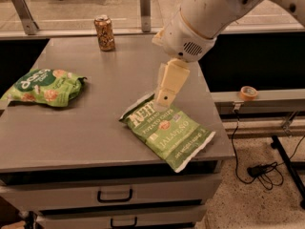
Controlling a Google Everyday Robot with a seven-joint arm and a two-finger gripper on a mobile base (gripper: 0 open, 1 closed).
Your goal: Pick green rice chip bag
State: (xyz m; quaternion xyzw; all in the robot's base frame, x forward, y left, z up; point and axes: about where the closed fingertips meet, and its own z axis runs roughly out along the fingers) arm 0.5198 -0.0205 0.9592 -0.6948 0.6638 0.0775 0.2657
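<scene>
Table: a flat, matte grey table top (95,128) is set over two handled drawers (114,193).
Task bag: the crinkled green rice chip bag (45,86) is laid flat at the table's left edge, well apart from the gripper.
Other bag: a glossy green jalapeño potato chip bag (171,135) is laid at the front right.
Can: a brown metal can (104,33) is stood upright at the back.
Gripper: the cream, wedge-shaped gripper (164,97) is pointed down at the potato chip bag's top edge; it has hold of nothing, though how far it is open cannot be told.

Cream jaws above green-and-white jalapeño bag (167,132); green rice chip bag (45,86) left.
</scene>
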